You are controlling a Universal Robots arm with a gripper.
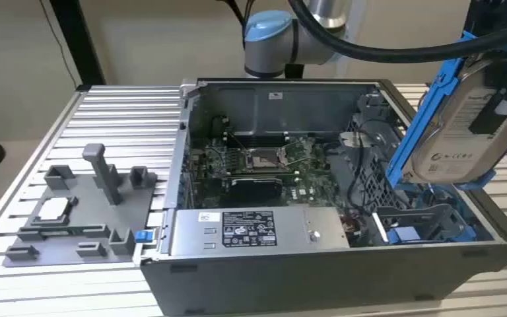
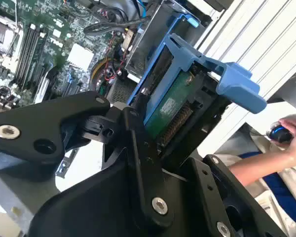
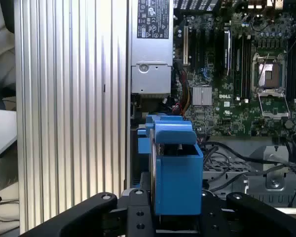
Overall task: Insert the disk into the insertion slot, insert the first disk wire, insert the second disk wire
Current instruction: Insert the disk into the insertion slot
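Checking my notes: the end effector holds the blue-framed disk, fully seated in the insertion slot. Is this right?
Not seated. The end effector holds the blue-framed disk, which the exterior view shows in the air above the insertion slot.

Disk point(image 1: 454, 142) silver-white with printed label, frame bright blue. Insertion slot point(image 1: 421, 223) dark grey, perforated, blue rails. Motherboard point(image 1: 267, 165) green. Power supply point(image 1: 245, 231) silver, white sticker. Table point(image 1: 121, 125) silver, ribbed. Gripper point(image 3: 175, 217) black.

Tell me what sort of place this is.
Probably a robotics lab bench for computer assembly trials: an open computer case sits on a ribbed aluminium table, a grey fixture plate lies beside it, and the end effector holds the disk above the case.
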